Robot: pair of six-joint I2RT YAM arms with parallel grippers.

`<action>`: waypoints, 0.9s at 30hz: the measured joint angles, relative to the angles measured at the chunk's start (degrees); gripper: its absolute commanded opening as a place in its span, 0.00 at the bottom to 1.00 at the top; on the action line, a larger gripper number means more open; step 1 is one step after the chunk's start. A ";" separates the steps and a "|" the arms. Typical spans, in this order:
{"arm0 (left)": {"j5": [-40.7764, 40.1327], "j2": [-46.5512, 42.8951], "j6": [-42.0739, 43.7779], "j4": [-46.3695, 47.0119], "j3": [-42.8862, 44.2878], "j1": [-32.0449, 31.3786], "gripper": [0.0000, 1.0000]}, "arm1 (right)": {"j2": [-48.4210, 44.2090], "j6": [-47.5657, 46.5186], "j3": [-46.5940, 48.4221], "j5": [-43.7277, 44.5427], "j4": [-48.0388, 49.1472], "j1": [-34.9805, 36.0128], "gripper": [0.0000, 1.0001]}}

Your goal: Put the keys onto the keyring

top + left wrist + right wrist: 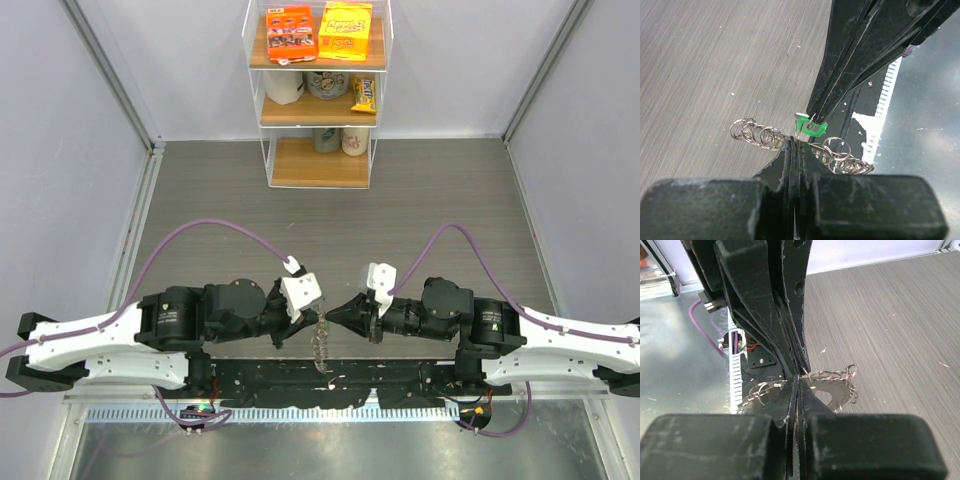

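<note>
Top view: two black-and-white robot arms reach inward from the near edge of a grey wood-grain table point(420, 200), and their tips meet at ctr.

The left gripper point(794, 145) has its fingers pressed tight together, pinching the keyring point(756, 133). This is a large metal ring crowded w/ small split rings. In the left wrist view the loops stick out on both sides of the pinch.

The right gripper point(812, 120) comes in from above in that view. Its fingers are also clamped together, on the bright green head of a small key point(810, 128). The key sits right against the keyring, just beside the left fingertips; whether it is threaded onto the ring can't be told.

Right wrist view: both finger pairs meet tip to tip, w/ the keyring point(837, 395) showing behind them, toothed edge and hollow centre visible, above the table surface.

Top view again: the keyring point(320, 345) trails from the joined tips toward the near edge, btwn the arm bases.

At the far end stands a clear shelf unit w/ wooden boards point(318, 165), holding an orange snack pack point(291, 33) and a yellow snack pack point(345, 30) on top.
</note>
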 measured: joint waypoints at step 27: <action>2.21 -5.66 1.40 4.76 -4.52 0.00 0.00 | -0.83 9.01 -3.72 -1.14 4.92 0.00 0.05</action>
